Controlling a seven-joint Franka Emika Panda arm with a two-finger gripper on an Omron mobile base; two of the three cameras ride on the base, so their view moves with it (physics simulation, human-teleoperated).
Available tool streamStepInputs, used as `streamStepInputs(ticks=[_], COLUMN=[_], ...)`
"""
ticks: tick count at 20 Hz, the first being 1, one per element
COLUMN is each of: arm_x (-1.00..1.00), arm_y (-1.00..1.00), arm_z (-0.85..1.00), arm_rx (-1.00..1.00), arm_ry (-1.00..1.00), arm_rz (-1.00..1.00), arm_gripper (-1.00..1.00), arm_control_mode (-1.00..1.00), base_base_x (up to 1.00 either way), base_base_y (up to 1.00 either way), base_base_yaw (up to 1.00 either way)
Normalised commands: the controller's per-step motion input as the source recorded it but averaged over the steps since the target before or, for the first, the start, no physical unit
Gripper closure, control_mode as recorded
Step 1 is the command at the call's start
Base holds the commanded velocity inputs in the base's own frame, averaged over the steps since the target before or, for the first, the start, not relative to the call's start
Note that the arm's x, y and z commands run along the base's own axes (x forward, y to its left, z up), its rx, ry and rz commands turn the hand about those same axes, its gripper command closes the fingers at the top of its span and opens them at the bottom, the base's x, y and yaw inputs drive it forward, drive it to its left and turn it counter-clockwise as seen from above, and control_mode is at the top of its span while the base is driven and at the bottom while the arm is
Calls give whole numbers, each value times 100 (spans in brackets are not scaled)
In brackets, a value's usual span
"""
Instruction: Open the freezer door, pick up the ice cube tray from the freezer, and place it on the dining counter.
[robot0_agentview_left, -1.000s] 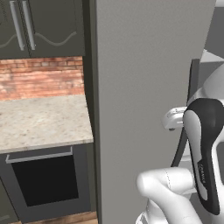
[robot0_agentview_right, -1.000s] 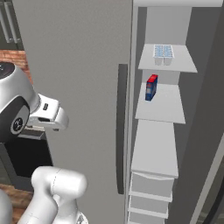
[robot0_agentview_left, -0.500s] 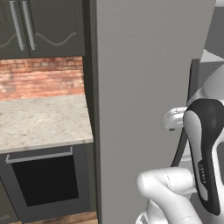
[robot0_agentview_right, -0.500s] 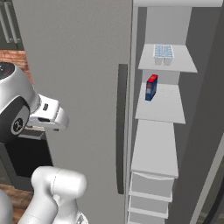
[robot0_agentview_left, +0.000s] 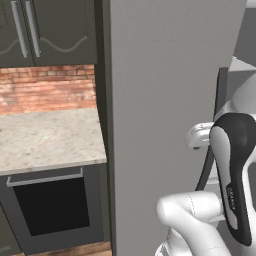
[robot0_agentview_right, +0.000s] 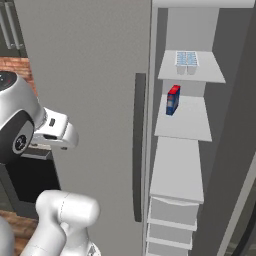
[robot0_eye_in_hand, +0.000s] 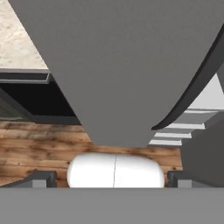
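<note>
Freezer door (robot0_agentview_right: 95, 100) open; ice cube tray (robot0_agentview_right: 187, 59) on the freezer's (robot0_agentview_right: 190, 130) top shelf. Pincer (robot0_eye_in_hand: 114, 177) fully spread, empty: swing clear of door edge, then reach in.

Freezer (robot0_agentview_right: 200, 150): door (robot0_agentview_right: 95, 75) open, right of shelves. Tray (robot0_agentview_right: 187, 59) on top shelf; carton (robot0_agentview_right: 173, 100) on shelf below, drawers (robot0_agentview_right: 172, 220) beneath. Oven (robot0_agentview_left: 50, 210) under bench (robot0_agentview_left: 45, 137), left of door.

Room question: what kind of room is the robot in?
It looks like a kitchen. There is a tall grey freezer standing open with an ice cube tray on a shelf, a dark oven under a speckled worktop, and a red brick wall behind it.
</note>
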Motion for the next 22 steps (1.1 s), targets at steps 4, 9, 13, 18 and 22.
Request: streamStepInputs(ticks=[4,9,13,18,22], arm_x=[0,0,0,0,0], arm_y=[0,0,-3,-3,0], arm_z=[0,0,0,0,0], arm_rx=[0,0,0,0,0], arm_ry=[0,0,0,0,0], arm_rz=[-9,-8,-1,0,0], arm_gripper=[-100,-100,-100,-100,-100], arm_control_mode=[-100,-100,-100,100,100], base_base_x=[0,0,0,0,0], base_base_y=[0,0,0,-6,-31], base_base_yaw=[0,0,0,0,0])
